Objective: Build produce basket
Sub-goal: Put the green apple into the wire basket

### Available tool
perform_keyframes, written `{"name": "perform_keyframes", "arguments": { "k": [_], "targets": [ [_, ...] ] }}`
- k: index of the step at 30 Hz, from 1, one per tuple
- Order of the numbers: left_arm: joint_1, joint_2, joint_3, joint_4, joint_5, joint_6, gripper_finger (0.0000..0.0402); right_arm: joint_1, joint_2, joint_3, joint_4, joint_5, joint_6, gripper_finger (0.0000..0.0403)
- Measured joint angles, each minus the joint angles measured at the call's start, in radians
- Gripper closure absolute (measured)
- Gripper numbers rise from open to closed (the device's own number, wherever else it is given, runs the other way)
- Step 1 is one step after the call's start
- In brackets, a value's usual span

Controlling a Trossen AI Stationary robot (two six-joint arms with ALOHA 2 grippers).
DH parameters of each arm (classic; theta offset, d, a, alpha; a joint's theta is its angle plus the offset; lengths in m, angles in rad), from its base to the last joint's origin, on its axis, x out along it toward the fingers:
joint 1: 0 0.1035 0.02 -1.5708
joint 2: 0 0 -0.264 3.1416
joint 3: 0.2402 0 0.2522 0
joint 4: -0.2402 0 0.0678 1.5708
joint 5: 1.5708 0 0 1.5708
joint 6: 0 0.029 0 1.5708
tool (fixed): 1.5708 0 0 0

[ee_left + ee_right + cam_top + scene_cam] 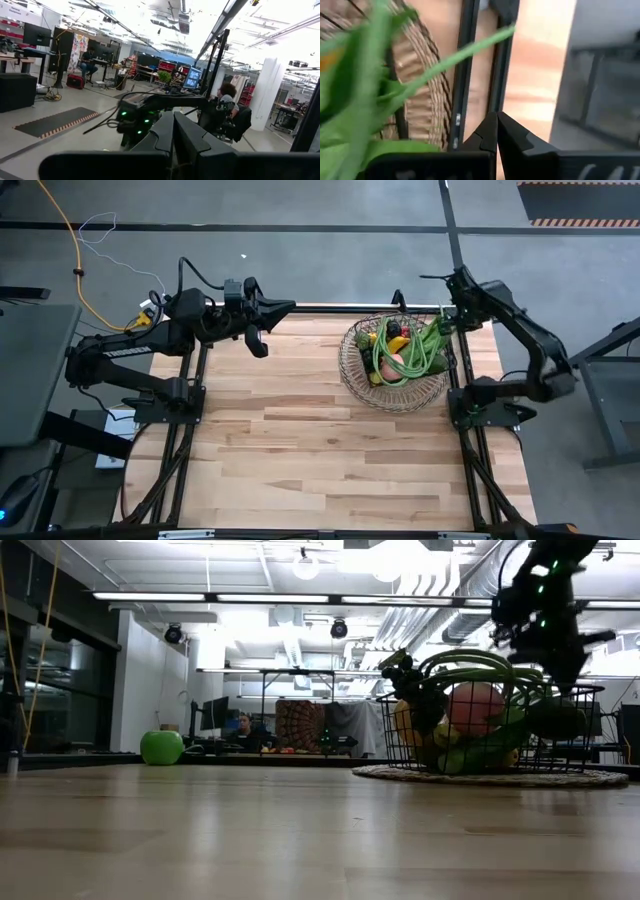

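Basket [395,385] sits on the worktop [300,440] far right, heaped with produce [400,350]; right claw [443,323] is clenched and empty just beside its right rim, left claw [285,307] clenched and empty at the far left edge. Only the low view shows a green apple [161,747] apparently still outside the basket, probably far-left, nearer the left arm.
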Motion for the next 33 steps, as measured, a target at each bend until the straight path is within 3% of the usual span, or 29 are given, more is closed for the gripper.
{"name": "perform_keyframes", "arguments": {
  "k": [7, 13, 26, 33],
  "targets": [
    [0.0, 0.0, 0.0, 0.004, 0.0, 0.0, 0.0401, -0.059, 0.081, 0.0, -0.041, -0.043, 0.05, 0.0403],
    [0.001, 0.0, 0.0, 0.004, 0.0, 0.0, 0.0401, -0.059, 0.059, 0.0, 0.013, -0.176, 0.163, 0.0403],
    [0.001, -0.035, 0.0, -0.006, 0.007, 0.006, 0.0401, -0.058, -0.081, 0.009, 0.127, -0.327, 0.209, 0.0403],
    [0.01, -0.159, 0.001, -0.176, -0.006, 0.0, 0.0401, -0.057, -0.254, 0.072, 0.137, -0.33, 0.147, 0.0403]
  ]
}}
